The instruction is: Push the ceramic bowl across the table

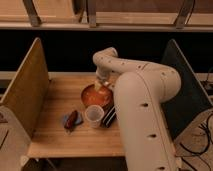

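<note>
Camera view: bowl (91,99) sits mid-surface (52,107), just behind white cup (94,115)
Tool (100,86): at bowl's far rim
Tool state: cannot tell

on your tabletop (52,97) the ceramic bowl (95,99) sits near the middle of the frame. the pincer (100,86) is at the bowl's upper rim, reaching in from the arm (145,107) that fills the right half. just below the bowl you have a cup (94,115), with a flat object (109,116) right beside it and a small item (72,120) to its left. a left panel (25,95) and a right panel (187,90) stand upright at the tabletop's sides.
</note>
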